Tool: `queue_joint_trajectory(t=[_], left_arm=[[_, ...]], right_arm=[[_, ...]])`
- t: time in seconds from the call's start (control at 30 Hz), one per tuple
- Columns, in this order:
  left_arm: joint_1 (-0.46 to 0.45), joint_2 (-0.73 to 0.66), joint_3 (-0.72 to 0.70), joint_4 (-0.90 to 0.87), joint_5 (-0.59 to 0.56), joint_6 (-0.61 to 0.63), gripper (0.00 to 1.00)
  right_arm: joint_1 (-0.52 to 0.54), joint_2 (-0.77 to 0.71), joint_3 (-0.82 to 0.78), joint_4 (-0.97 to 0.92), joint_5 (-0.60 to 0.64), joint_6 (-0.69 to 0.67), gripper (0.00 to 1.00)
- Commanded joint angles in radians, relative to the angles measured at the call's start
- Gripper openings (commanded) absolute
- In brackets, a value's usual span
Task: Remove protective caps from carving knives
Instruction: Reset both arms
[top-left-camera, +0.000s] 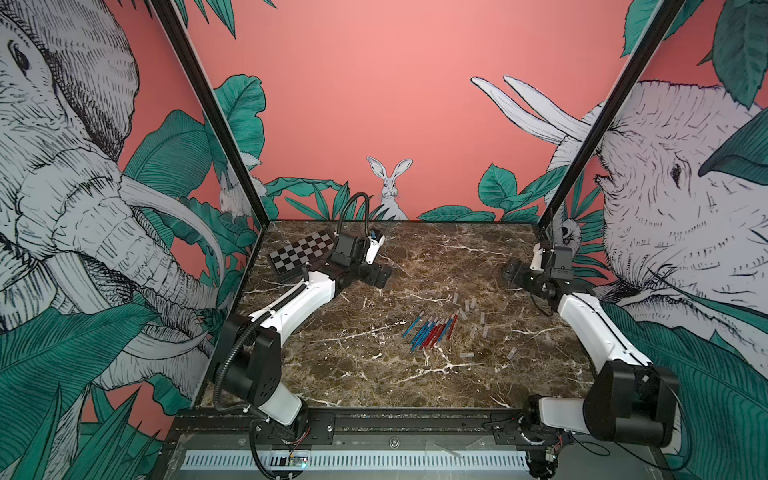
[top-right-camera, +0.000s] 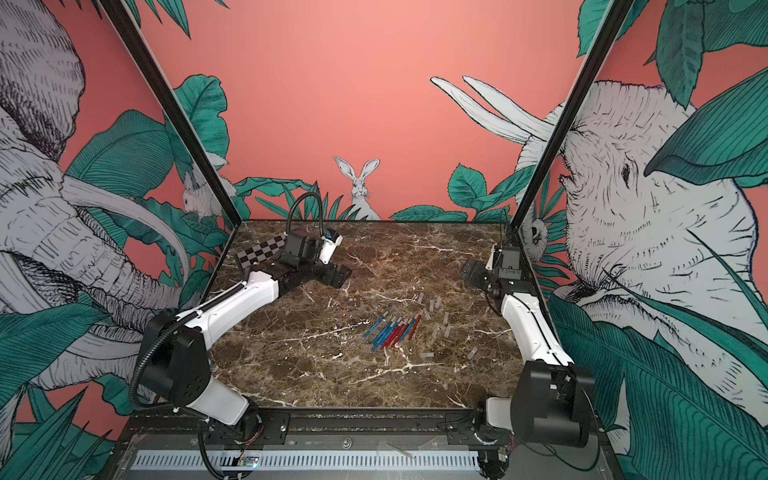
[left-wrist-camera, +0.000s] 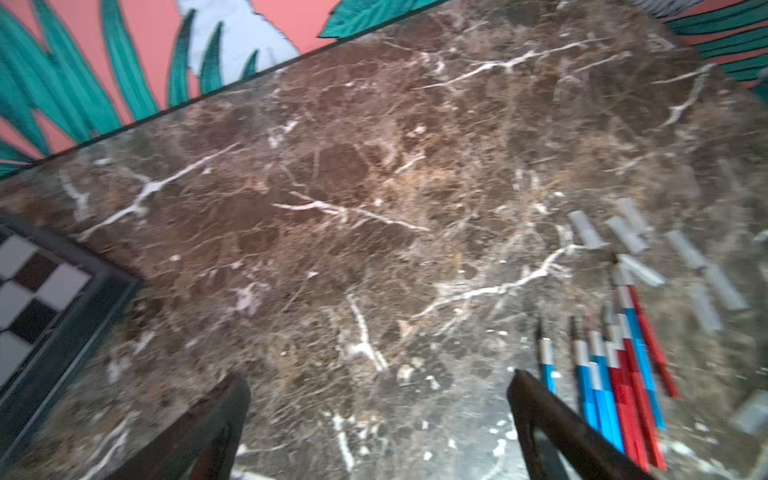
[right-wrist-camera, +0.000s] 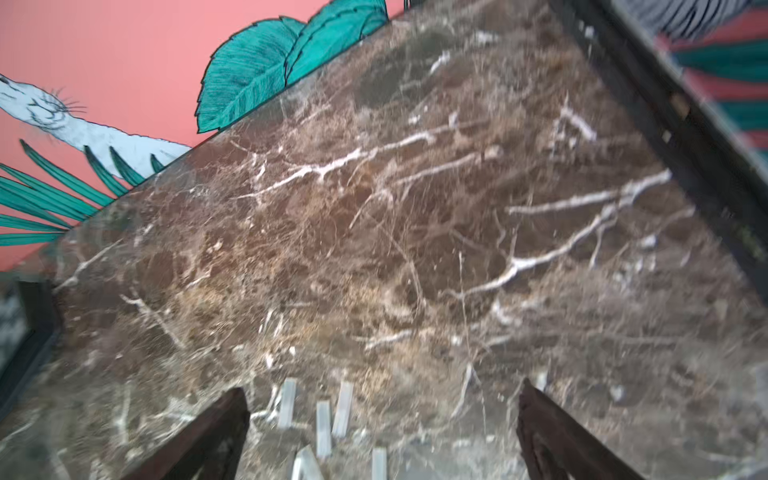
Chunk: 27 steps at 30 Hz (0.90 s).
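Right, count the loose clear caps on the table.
9 caps visible: seven scattered right of the knives, by their tips; two apart, nearer the front edge. Others may blend into the marble table.

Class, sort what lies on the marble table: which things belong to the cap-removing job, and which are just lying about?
Belong to the job:
- carving knives, bundled together
- protective caps, scattered loose beside them

Just lying about:
- checkered board, at the far left corner
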<state>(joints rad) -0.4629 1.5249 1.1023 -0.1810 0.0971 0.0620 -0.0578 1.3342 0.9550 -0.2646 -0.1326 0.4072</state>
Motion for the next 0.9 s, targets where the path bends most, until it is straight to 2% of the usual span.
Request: queue_joint_trajectory(t=[0.0,0.2,0.5,0.67,0.87], left_arm=[[0.017,-0.109,-0.125,0.258,-0.170,0.067,0.99],[0.157,-0.160,-0.315,0.463,-0.174,0.048,0.99],[0.296,-0.147,-0.506,0.663,-0.211,0.038,0.99],[0.350,-0.164,-0.526,0.676,-0.199,0.044,0.99],[0.387,-0.173,-0.570,0.682,-0.188,0.052,0.99]], right_arm=[[0.032,0.038,-0.029,0.151,0.125,-0.108,0.98],[0.046,0.089,-0.139,0.394,0.223,-0.168,0.98],[0.053,0.144,-0.247,0.669,0.248,-0.215,0.98],[0.071,0.132,-0.242,0.630,0.263,-0.243,0.98],[0.104,0.053,-0.311,0.630,0.314,-0.269,0.98]])
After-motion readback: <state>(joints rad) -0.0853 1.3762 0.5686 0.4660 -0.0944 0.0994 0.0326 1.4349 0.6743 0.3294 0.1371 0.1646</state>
